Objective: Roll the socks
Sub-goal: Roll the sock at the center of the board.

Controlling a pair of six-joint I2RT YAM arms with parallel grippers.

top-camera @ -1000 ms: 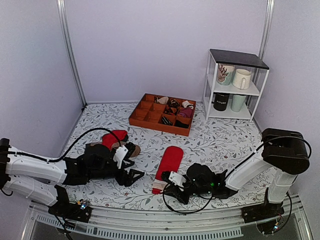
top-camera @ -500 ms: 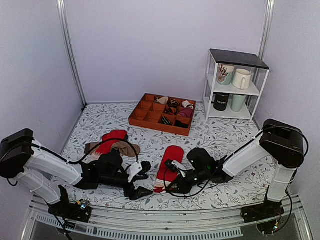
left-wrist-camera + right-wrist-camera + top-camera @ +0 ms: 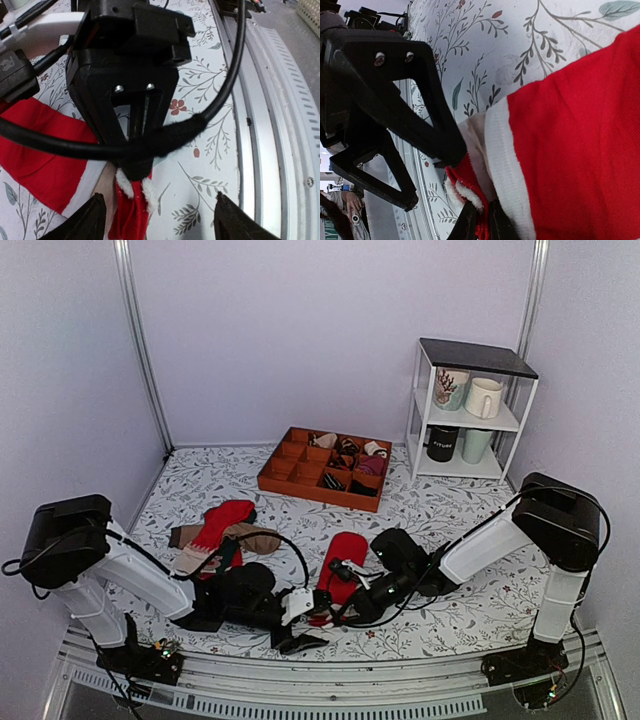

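My left arm has swung in from the left side of the table to the near edge, where my left pincer [image 3: 159,197] now stands spread on either side of the cuff. My right pincer [image 3: 482,206] is pressed together on that cuff. The socks [image 3: 345,552] are bright red and lie flat by the middle of the table's [image 3: 450,520] near edge, their whitish, red-striped cuff nearest me. The white lettering on the shelf's black mug [image 3: 442,443] is too small to read.
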